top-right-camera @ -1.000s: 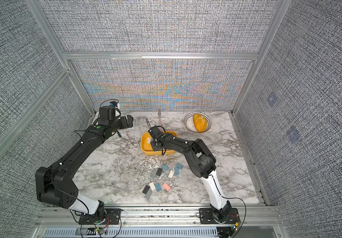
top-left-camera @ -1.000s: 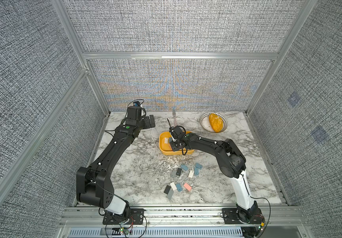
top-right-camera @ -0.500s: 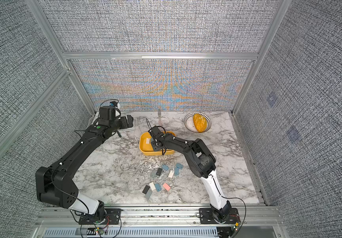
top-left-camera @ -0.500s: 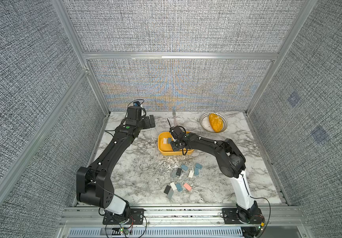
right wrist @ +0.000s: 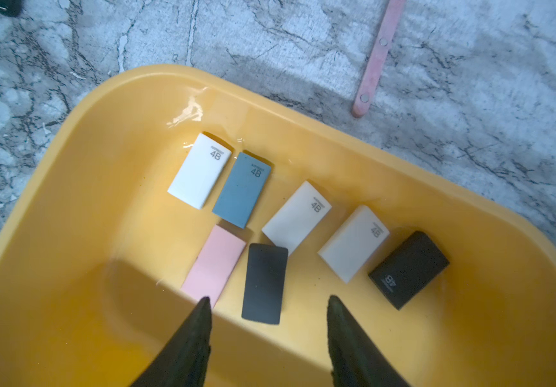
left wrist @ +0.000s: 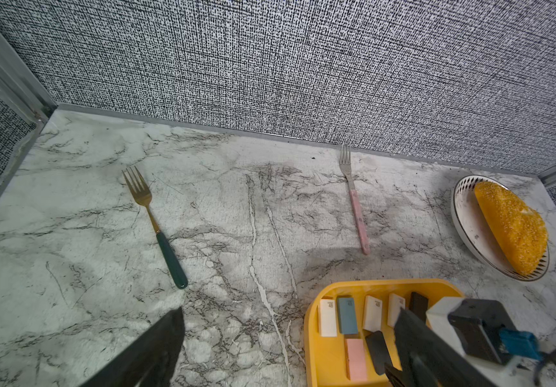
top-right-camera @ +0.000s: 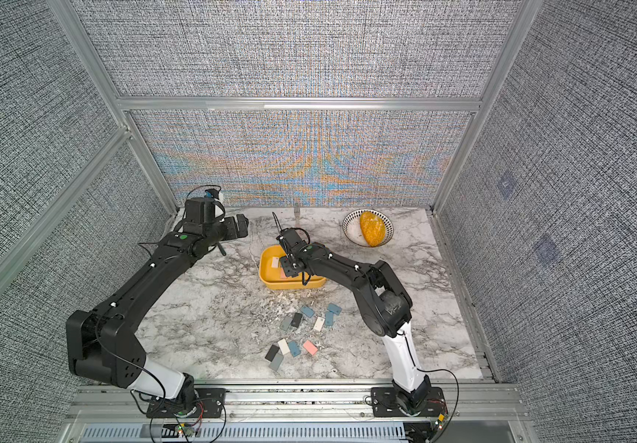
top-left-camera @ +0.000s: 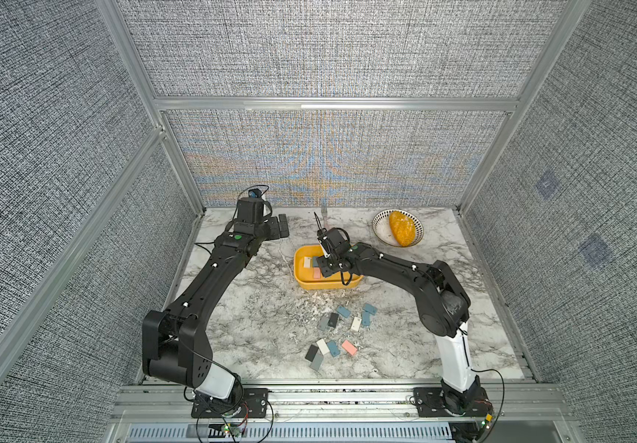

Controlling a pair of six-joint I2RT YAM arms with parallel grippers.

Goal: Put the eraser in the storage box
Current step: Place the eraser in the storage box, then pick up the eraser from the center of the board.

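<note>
Just over dark grey eraser (right wrist: 264, 283), flat on storage box (right wrist: 69, 167) floor, with right gripper (right wrist: 268, 301) parted, holding nothing; with left gripper (left wrist: 290, 313) spread wide, empty.

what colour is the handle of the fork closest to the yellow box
Pale pink handle, clearest in the left wrist view.

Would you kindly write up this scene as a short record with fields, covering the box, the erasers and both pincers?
Storage box: yellow tub holding seven erasers
Right pincer: open, empty, above the box, a dark eraser lying just ahead of its tips
Left pincer: open, empty, away from the box
Loose erasers: clustered on the table, outside the box
Other: patterned bowl, green-handled fork, pink-handled fork
</note>
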